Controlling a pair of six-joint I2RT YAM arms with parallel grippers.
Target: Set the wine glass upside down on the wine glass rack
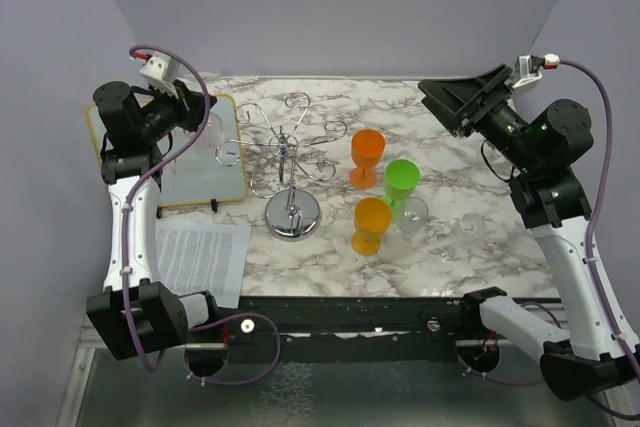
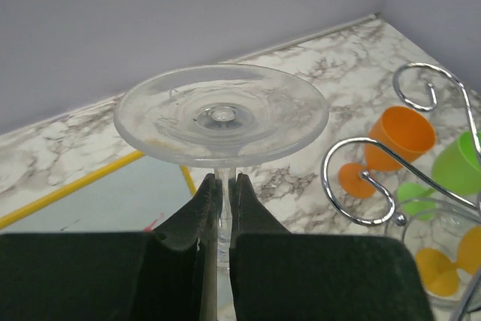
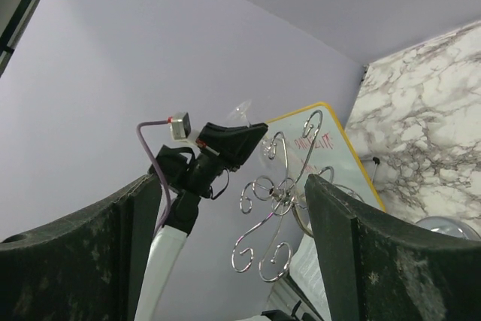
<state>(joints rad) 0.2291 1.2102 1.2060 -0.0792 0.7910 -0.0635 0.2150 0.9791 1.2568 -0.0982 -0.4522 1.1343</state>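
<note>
Two orange goblets (image 1: 367, 157) and a green goblet (image 1: 402, 182) stand on the marble counter (image 1: 450, 162) right of the wine glass rack (image 1: 292, 162); the left claw (image 1: 192, 115) hangs above a yellow-framed whiteboard (image 1: 225, 182). Left wrist: that claw is clamped on the stem of the clear wine glass (image 2: 222, 114), foot uppermost, just beside the rack's curled arms. Right wrist: the right claw (image 3: 231, 182) gapes wide, holding nothing.

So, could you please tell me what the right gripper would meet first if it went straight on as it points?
Probably the wine glass rack, dead ahead of the right gripper, though depth is unclear.
</note>
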